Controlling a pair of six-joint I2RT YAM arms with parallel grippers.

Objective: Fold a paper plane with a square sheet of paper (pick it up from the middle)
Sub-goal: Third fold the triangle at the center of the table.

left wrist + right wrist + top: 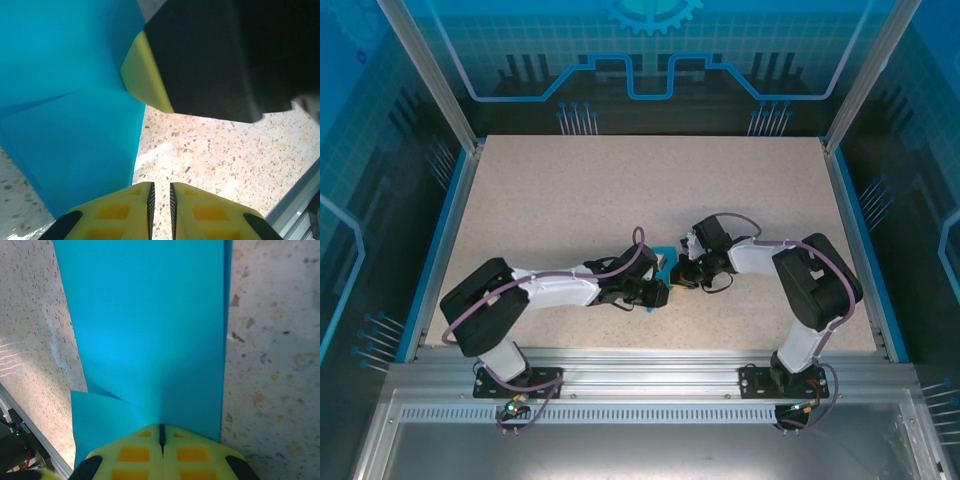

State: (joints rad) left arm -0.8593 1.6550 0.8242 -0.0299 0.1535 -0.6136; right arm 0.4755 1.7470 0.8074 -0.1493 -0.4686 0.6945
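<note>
Right gripper fingers pressed together, seemingly pinching paper; left gripper fingers slightly apart, paper just beside. Close squarely on crease.

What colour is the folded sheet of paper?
The paper is plain teal-blue; clearest in the right wrist view.

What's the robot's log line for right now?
right hand: shut on paper | left hand: slightly open, empty, beside paper | paper: blue, creased

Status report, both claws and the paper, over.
Right claw shut on folded teal paper. Left claw slightly open beside it, empty. Nothing in the way.
</note>
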